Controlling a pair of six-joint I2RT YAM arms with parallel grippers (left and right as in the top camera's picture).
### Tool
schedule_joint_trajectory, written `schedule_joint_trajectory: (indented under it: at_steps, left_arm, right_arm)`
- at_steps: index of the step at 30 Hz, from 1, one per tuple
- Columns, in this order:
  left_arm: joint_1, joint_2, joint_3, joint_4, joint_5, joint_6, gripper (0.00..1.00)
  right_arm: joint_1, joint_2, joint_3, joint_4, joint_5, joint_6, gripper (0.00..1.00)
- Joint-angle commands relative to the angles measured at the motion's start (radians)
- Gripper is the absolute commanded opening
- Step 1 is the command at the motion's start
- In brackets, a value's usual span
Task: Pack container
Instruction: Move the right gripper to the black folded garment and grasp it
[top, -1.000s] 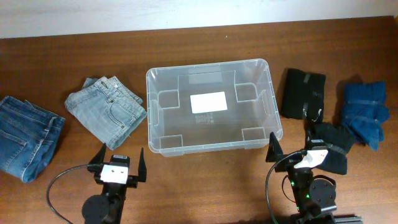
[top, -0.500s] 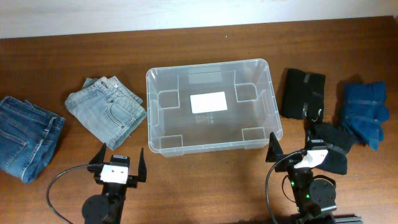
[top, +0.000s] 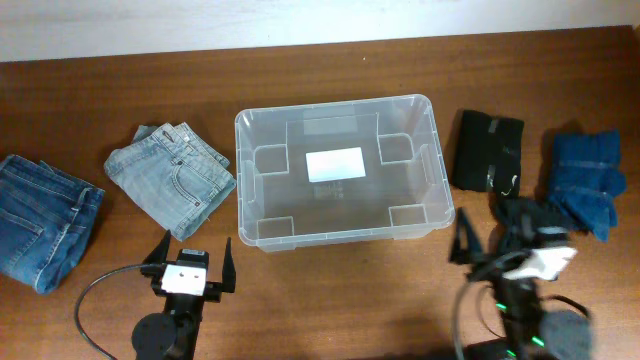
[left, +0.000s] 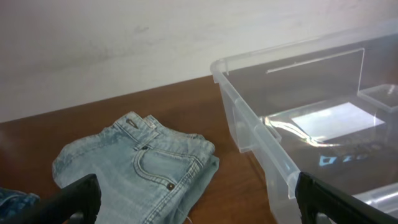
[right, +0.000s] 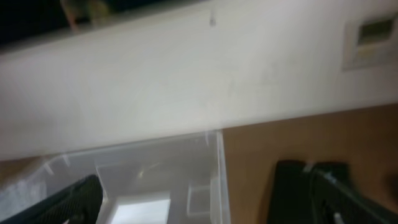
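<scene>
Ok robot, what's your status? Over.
Left pincer and right pincer open, holding nothing. Container empty, nothing packed yet. Jeans left of it, dark clothes right; nothing blocking.

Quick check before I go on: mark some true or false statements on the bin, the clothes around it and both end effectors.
1. The container holds no clothes. True.
2. The light jeans lie left of the container. True.
3. The left end effector grips the light jeans. False: it is open and empty, apart from the jeans.
4. The folded black garment is inside the container. False: it lies on the table, right of the container.
5. The right end effector is open. True.
</scene>
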Motion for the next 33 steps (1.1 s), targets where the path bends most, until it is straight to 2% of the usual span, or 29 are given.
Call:
schedule_joint_trajectory:
  at_steps: [1, 7, 16, 19, 22, 27, 33]
  left_arm:
    - [0.005, -0.008, -0.014, 0.003, 0.011, 0.016, 0.99]
    - [0.005, -0.008, -0.014, 0.003, 0.011, 0.016, 0.99]
    - [0.005, -0.008, -0.014, 0.003, 0.011, 0.016, 0.99]
    - [0.005, -0.008, -0.014, 0.003, 0.011, 0.016, 1.0]
    - [0.005, -0.008, -0.014, 0.003, 0.011, 0.016, 0.99]
    - [0.005, -0.008, -0.014, 0.003, 0.011, 0.016, 0.99]
    - [0.005, -0.008, -0.014, 0.003, 0.011, 0.016, 0.99]
  right_arm:
    - [-0.009, 0.137, 0.337, -0.18, 0.13, 0.014, 0.99]
    - [-0.009, 0.451, 0.724, -0.441, 0.179, -0.024, 0.99]
    - [-0.028, 0.893, 1.115, -0.703, 0.119, -0.051, 0.99]
    - [-0.117, 1.031, 1.239, -0.779, -0.046, -0.077, 0.98]
    - [-0.282, 1.182, 1.36, -0.849, -0.216, -0.077, 0.98]
    - [-0.472, 1.316, 1.407, -0.871, -0.232, -0.076, 0.98]
    - [-0.615, 1.421, 1.407, -0.927, -0.233, -0.077, 0.98]
